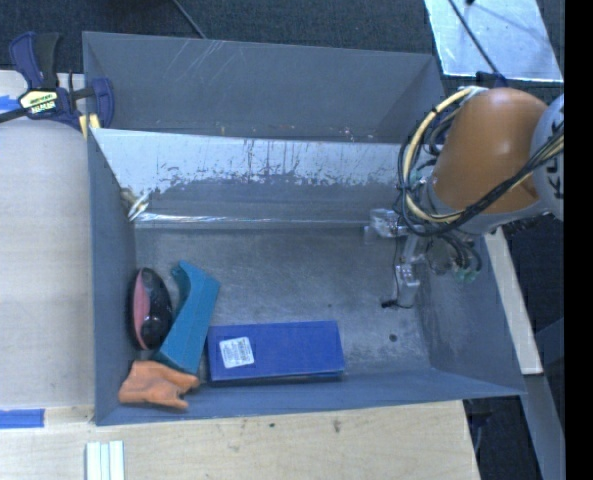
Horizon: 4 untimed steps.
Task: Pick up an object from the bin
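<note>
Four things are lying together in the near-left corner of the grey metal bin [296,258]: a flat blue rectangular box with a white label [276,351], a teal wedge-shaped block [191,318] leaning beside the box's left end, a black-and-pink oval object [149,308] just left of the wedge, and a soft orange lumpy piece [156,383] at the wedge's foot, against the near wall. The gripper [404,293] is hanging low over bare floor at the right side of the bin, under the arm's orange wrist cover [486,148], well apart from all four things. I am not able to tell how far open the gripper is standing, and I am seeing nothing of the bin carried at its tip.

I am reading this as the approach step, with no target yet reached. The blue box is lying nearest, so I am judging it the natural choice. To do this well, I am planning to raise the tip clear of the floor before travelling left, centre it over the box's middle, and set the jaws across the box's short width, not its length. The box is lying close to the near wall and touching the wedge, so I am expecting a straight vertical descent to matter, keeping away from both.
</note>
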Available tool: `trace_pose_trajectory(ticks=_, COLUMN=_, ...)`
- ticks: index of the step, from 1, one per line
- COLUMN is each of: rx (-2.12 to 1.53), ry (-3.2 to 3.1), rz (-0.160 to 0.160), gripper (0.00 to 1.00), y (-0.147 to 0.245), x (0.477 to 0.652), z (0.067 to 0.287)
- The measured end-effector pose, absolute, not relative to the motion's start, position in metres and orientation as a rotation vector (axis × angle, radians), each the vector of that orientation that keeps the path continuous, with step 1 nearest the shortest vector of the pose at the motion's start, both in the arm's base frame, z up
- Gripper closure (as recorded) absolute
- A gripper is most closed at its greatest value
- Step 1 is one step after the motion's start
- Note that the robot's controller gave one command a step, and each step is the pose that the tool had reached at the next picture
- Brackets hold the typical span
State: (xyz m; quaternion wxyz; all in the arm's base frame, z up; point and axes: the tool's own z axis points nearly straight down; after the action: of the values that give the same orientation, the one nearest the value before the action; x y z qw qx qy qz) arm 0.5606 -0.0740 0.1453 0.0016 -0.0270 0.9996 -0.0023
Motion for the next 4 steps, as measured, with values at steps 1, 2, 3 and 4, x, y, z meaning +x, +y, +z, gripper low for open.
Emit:
trace_pose_trajectory(ticks=1, rx=-0.137, ry=3.135, rz=0.006, gripper=0.0, y=-0.069, x=0.559, z=0.143)
trace_pose_trajectory(ticks=2, rx=-0.149, ry=3.133, rz=-0.002, gripper=0.0, y=-0.123, x=0.555, z=0.141)
trace_pose_trajectory(ticks=3, rx=-0.29, ry=3.127, rz=-0.007, gripper=0.0, y=-0.1, x=0.548, z=0.147)
trace_pose_trajectory(ticks=4, rx=-0.345, ry=3.119, rz=0.004, gripper=0.0, y=-0.081, x=0.598, z=0.156)
